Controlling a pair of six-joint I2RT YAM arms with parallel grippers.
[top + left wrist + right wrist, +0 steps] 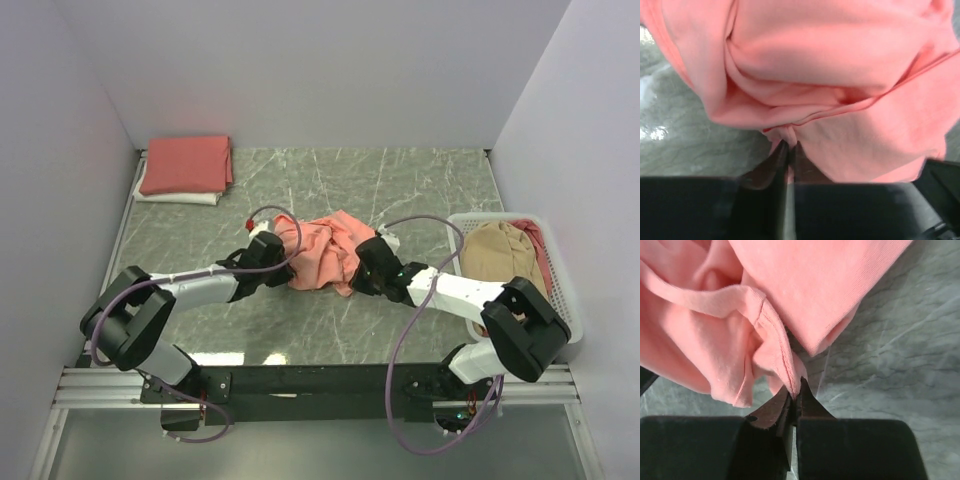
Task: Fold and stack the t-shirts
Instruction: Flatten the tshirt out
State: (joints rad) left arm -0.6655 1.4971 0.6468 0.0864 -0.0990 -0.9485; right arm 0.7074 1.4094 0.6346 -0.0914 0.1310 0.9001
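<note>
A crumpled salmon-pink t-shirt (322, 250) lies bunched between my two grippers at the middle of the table. My left gripper (274, 244) is shut on its left side; the left wrist view shows the jaws (789, 146) pinching a fold of the pink cloth (840, 65). My right gripper (368, 262) is shut on its right side; the right wrist view shows the jaws (796, 391) pinching a stitched hem of the pink shirt (715, 340). A folded salmon-pink t-shirt (187, 163) lies on a folded white t-shirt (180, 198) at the back left.
A white lattice basket (562, 290) stands at the right, holding a tan-beige t-shirt (500, 252) and a salmon-pink one (538, 240). The table top is grey-green marble (400, 190), walled on three sides.
</note>
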